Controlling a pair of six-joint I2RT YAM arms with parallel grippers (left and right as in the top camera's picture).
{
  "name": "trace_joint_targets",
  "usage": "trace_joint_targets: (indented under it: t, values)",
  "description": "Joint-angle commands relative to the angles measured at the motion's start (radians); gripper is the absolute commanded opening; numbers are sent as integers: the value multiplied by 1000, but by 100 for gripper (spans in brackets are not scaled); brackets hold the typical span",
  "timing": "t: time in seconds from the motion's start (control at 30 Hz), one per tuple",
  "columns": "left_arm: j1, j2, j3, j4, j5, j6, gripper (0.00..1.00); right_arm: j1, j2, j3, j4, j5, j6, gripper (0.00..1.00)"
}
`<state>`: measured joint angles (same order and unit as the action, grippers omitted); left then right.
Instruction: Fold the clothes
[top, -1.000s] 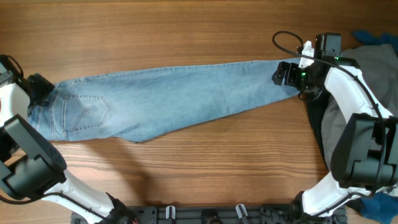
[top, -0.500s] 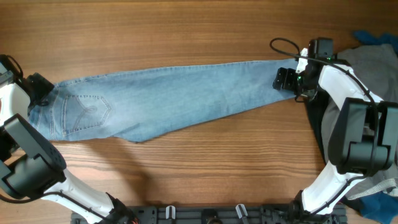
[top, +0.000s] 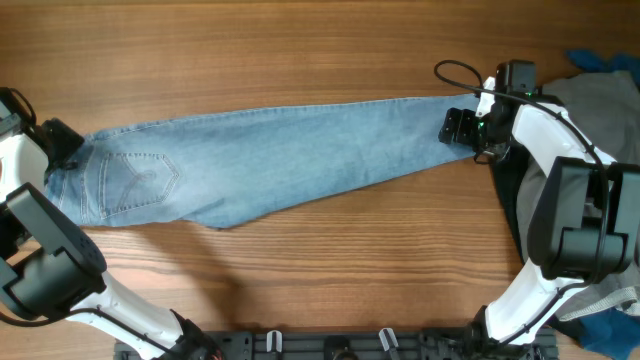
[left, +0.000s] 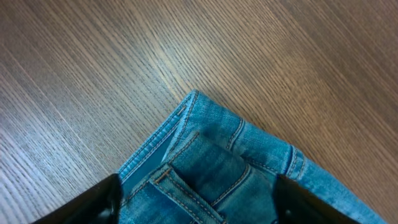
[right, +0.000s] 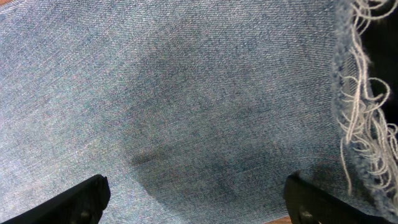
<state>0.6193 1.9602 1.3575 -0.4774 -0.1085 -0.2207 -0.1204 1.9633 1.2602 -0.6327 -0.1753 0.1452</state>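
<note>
The light blue jeans (top: 270, 160) lie flat across the wooden table, waistband at the left and frayed hem at the right. My left gripper (top: 62, 145) sits at the waistband end. In the left wrist view the waistband corner and belt loop (left: 205, 168) lie between its wide-apart fingers (left: 93, 205), so the left gripper (left: 196, 208) is open. My right gripper (top: 458, 127) hovers over the leg end. In the right wrist view the right gripper (right: 199, 205) is open above plain denim (right: 186, 93), with the frayed hem (right: 360, 124) to its right.
A grey garment (top: 600, 110), bright blue fabric (top: 600, 60) and black fabric (top: 510, 200) are piled at the right edge under the right arm. A black cable (top: 455, 70) loops behind the right gripper. Bare wood (top: 300, 50) lies above and below the jeans.
The right gripper lowered toward the leg end, then held still. The left gripper stays at the waistband; the jeans have not moved.
</note>
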Motion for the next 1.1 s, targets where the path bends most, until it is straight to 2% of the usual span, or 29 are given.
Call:
trace_joint_targets:
  t: [0.0, 0.47, 0.6, 0.73, 0.83, 1.07]
  values:
    - [16, 17, 14, 3, -19, 8, 71, -2, 52, -11, 2, 11, 15, 95]
    - [21, 51, -13, 14, -19, 8, 69, -2, 52, -11, 3, 11, 15, 95]
    - [20, 58, -13, 16, -19, 8, 53, -2, 52, -11, 3, 11, 15, 95]
    - [21, 58, -11, 26, -19, 8, 23, -2, 52, -11, 3, 10, 15, 94]
    - [21, 56, -11, 37, -19, 8, 4, -2, 52, -11, 3, 10, 14, 94]
    - [36, 24, -11, 41, -19, 8, 4, -2, 52, -11, 2, 10, 15, 94]
